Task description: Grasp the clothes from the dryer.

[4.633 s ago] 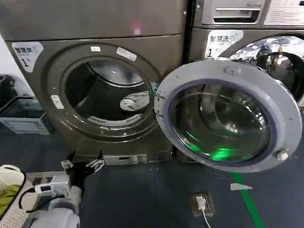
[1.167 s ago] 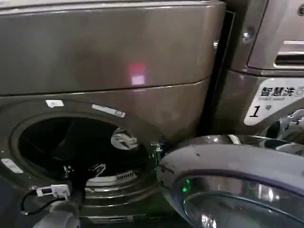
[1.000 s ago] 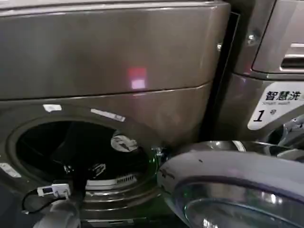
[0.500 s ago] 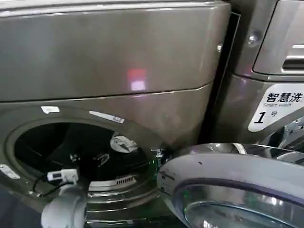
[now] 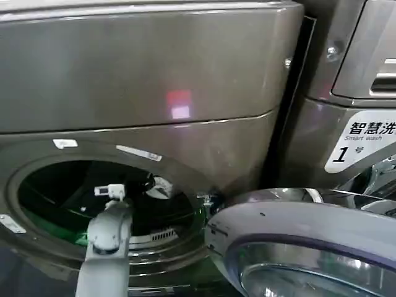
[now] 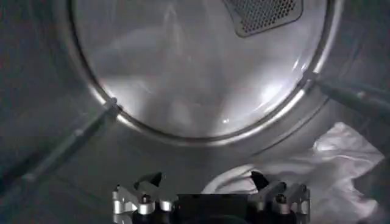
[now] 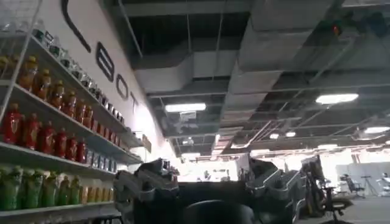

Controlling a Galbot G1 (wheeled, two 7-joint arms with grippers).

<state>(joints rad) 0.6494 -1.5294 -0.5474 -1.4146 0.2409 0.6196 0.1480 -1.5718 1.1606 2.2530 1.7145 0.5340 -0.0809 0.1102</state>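
The dryer (image 5: 154,74) fills the head view, its round porthole (image 5: 37,247) open at lower left. Inside the drum lie the clothes (image 5: 163,187), a small pale grey-white bundle. My left arm (image 5: 106,229) reaches through the porthole, and my left gripper (image 5: 141,184) is just short of the bundle. In the left wrist view my left gripper (image 6: 204,181) is open. A fold of the clothes (image 6: 226,180) lies beyond its fingertips, with more fabric (image 6: 341,159) off to one side. My right gripper (image 7: 207,173) is open and empty, pointing up at a ceiling.
The dryer's grey-rimmed glass door (image 5: 297,229) hangs open at lower right, close to the porthole. A second machine with a "1" sticker (image 5: 362,145) stands to the right. The drum's back wall (image 6: 201,67) and a vent grille (image 6: 263,13) lie beyond the left gripper.
My left arm has come down and pushed deeper into the drum, bringing the gripper next to the bundle. The clothes have not moved.
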